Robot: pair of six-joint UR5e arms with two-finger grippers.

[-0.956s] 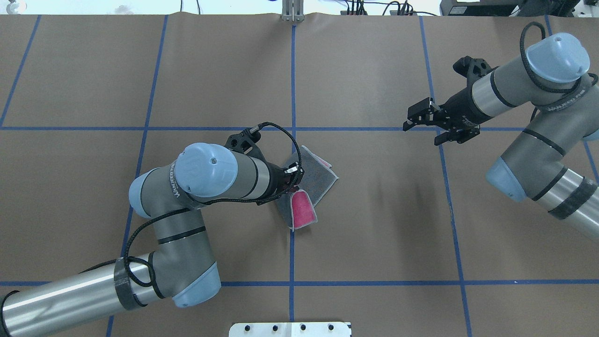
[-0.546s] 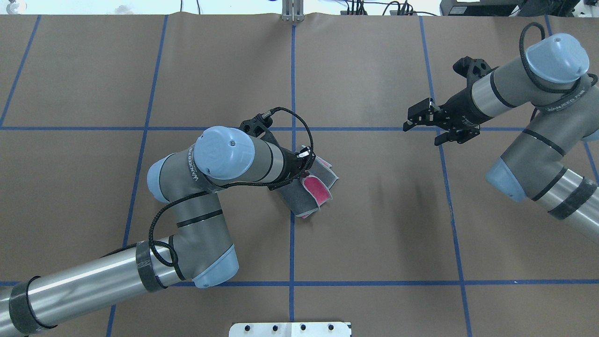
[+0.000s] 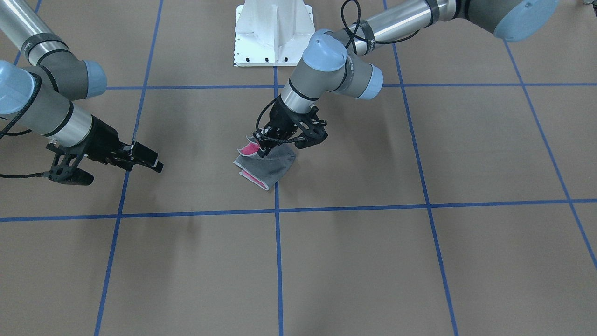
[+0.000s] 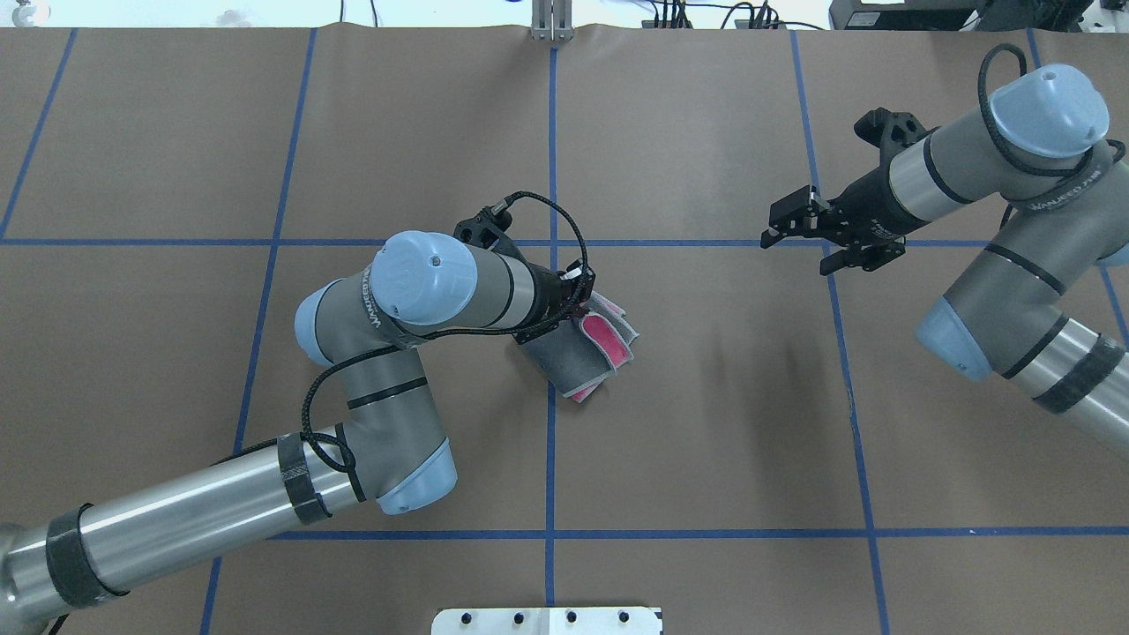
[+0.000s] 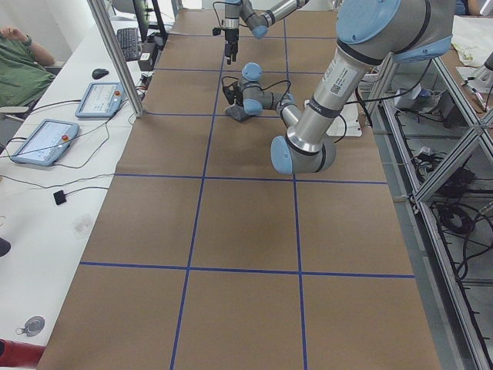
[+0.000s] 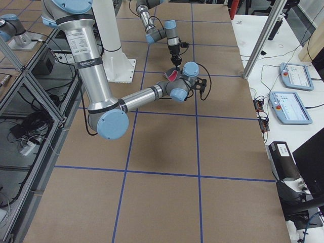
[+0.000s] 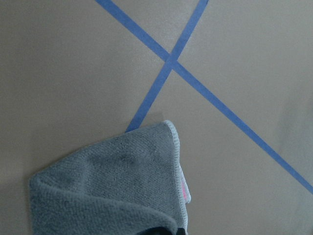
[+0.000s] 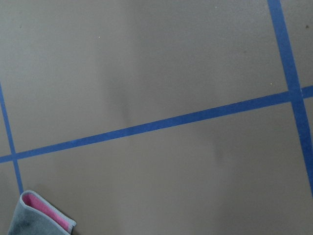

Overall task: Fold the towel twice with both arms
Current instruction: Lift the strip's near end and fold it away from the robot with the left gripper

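Towel (image 4: 575,363), likely soft and floppy, best held by corners, is pinched at its raised edge by left claw (image 4: 579,302); right claw (image 4: 774,224), well apart from it, gapes empty.

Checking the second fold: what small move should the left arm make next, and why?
Probably lower the held edge onto the layer beneath, then let go: the left pincer grips a raised flap of the towel, and a pink strip shows beside the grey top.

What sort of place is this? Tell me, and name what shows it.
Probably a robotics lab test cell: a left arm and right arm over a brown-papered table gridded with blue tape, plus touchscreen pendants on a side bench.
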